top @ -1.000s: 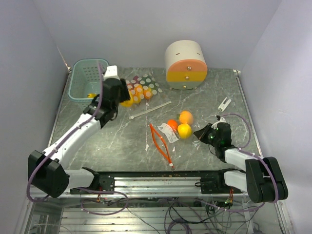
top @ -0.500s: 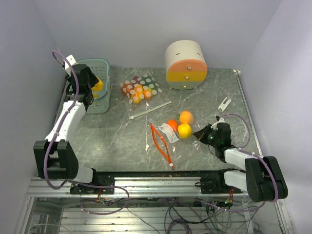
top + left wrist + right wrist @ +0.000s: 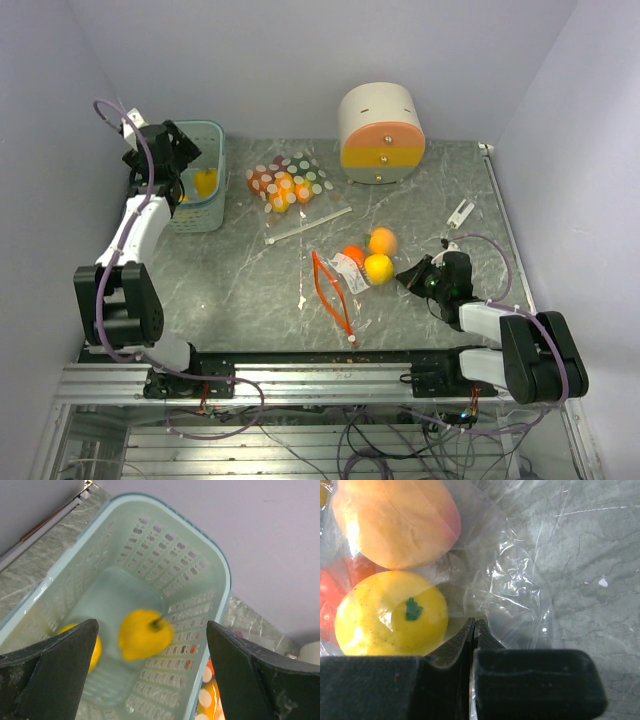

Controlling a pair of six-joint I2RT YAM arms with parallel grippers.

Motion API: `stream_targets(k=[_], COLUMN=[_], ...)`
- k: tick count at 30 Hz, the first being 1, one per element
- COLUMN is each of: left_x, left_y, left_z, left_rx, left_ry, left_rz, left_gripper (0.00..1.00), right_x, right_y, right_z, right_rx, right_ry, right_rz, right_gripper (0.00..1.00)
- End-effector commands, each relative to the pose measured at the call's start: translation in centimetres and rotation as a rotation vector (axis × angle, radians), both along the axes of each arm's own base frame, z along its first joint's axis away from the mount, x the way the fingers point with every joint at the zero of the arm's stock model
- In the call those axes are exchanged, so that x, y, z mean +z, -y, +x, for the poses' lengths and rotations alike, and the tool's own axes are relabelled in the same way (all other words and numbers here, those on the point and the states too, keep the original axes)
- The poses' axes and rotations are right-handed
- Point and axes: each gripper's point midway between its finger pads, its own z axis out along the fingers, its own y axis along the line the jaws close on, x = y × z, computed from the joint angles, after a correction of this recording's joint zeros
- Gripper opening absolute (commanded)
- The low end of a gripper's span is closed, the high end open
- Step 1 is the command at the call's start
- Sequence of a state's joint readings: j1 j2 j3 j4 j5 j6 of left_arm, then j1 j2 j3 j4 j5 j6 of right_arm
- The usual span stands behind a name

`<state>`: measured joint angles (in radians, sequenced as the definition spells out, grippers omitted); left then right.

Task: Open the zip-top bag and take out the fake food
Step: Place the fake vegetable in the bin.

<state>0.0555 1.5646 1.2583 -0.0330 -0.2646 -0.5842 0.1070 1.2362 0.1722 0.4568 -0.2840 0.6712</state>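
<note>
From above: left pincer (image 3: 175,160) up over the green basket (image 3: 222,170) at the far left of the table (image 3: 230,280), fingers spread wide, holding nothing. One loose yellow fruit (image 3: 205,182) down inside the green basket. Right pincer (image 3: 408,277) low on the table, shut tight, right at the edge of the zip-top bag (image 3: 345,272). Inside the zip-top bag, three pieces of fake food close together: an orange fruit (image 3: 381,240), a yellow ball (image 3: 378,268) and a red piece (image 3: 353,254).

From the left wrist: both fingers far apart, nothing between them. Below, the loose yellow fruit (image 3: 142,640), blurry, in the green basket (image 3: 190,555), beside a second yellow piece (image 3: 95,652) half hidden by one finger.

From the right wrist: fingers pressed together, pinching the clear plastic of the zip-top bag (image 3: 515,595). Just past the tips, the yellow ball (image 3: 390,615) with a little green mark. Behind it the orange fruit (image 3: 395,522), and a bit of the red piece (image 3: 335,585) at the side, all inside the bag.
</note>
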Motion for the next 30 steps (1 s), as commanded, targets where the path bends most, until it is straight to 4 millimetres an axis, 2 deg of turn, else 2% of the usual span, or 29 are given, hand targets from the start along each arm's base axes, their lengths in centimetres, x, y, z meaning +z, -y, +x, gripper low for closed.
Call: stream_targets(k=[1, 5, 6, 8, 15, 18, 20, 22, 24, 26, 30], left_x=[3.4, 4.2, 4.1, 3.0, -4.4, -7.7, -9.6, -11.4, -12.2, -13.4, -16.1], left_y=[2.3, 7.5, 9.4, 12.0, 19.0, 20.5, 20.6, 20.8, 22.6, 24.1, 25.2], left_z=[-2.5, -5.8, -6.7, -8.4, -14.1, -16.7, -18.5, -20.2, -21.9, -23.8, -26.4], left_rx=[-0.046, -0.138, -0.178, -0.234, -0.392, -0.414, -0.4, -0.43, -0.532, -0.639, -0.718], left_ry=[0.112, 0.165, 0.174, 0.17, 0.072, 0.023, -0.015, -0.035, 0.006, 0.013, -0.072], left_rz=[0.043, 0.079, 0.081, 0.093, 0.125, 0.175, 0.193, 0.173, 0.086, -0.022, -0.156], left_gripper=[0.99, 0.98, 0.99, 1.0, 0.99, 1.0, 0.99, 0.99, 0.99, 0.93, 0.8], right_x=[0.2, 0.1, 0.0, -0.1, -0.4, -0.3, 0.1, 0.6, 1.3, 2.3, 4.8], right_y=[0.0, -0.5, -0.7, -1.1, -2.5, -3.3, -3.9, -4.5, -4.6, -4.4, -4.3], right_z=[0.5, 0.2, 0.1, -0.1, -0.8, -1.1, -1.3, -1.5, -1.4, -1.2, -0.2], right_rx=[0.009, 0.02, 0.024, 0.034, 0.05, 0.062, 0.076, 0.087, 0.09, 0.087, 0.09], right_ry=[0.03, 0.025, 0.017, 0.011, 0.011, 0.019, 0.033, 0.048, 0.07, 0.099, 0.158], right_rz=[-0.01, 0.015, 0.027, 0.059, 0.092, 0.052, 0.044, 0.039, 0.011, -0.021, -0.039], right_gripper=[0.0, 0.0, 0.0, 0.0, 0.0, 0.0, 0.0, 0.0, 0.01, 0.04, 0.1])
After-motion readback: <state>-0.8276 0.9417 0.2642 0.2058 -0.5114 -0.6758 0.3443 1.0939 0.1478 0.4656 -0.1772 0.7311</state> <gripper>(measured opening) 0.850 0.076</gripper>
